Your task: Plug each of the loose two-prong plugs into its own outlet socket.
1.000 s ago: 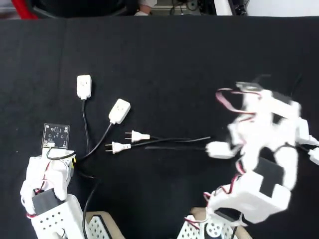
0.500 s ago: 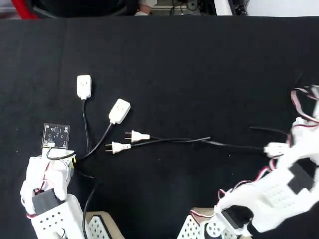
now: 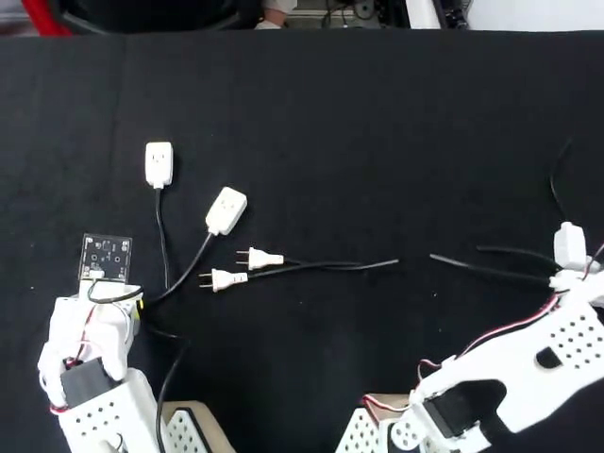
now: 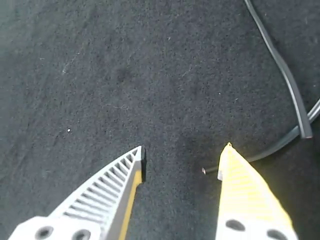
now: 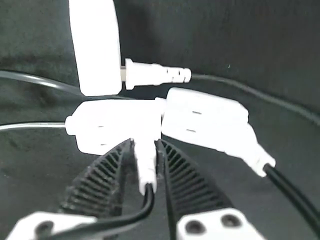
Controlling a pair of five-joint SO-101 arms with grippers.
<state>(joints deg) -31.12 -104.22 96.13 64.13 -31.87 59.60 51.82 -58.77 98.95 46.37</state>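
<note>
Right wrist view is where the action is: the right gripper (image 5: 144, 143) is clamped on a white plug (image 5: 146, 172), black lead curling out behind the jaws. The plug's nose is butted against a white socket body (image 5: 110, 125), though I can't tell if the prongs are fully home. All that sits well apart from the slanted socket (image 3: 226, 209) in the high view, out at the table edge on the side of the right arm (image 3: 528, 368). Just beside the slanted socket, nearer the arms, a loose plug (image 3: 260, 258) and a second loose plug (image 3: 224, 279) lie flat, not touching it. A straight socket (image 3: 159, 163) lies near it too, farther from the arms and toward the left arm (image 3: 90, 368). Meanwhile the left gripper (image 4: 185, 150) hangs part open over bare black cloth (image 4: 100, 75) with a black cable (image 4: 287, 90) beside it. My take on the step in hand: push dead straight along the prongs, slowly, and keep the squeeze firm. That socket body looks loose and would likely skid or twist away if the push comes in at an angle. Bracing it against the neighbour socket (image 5: 205, 117), which sits right up against it, might help
</note>
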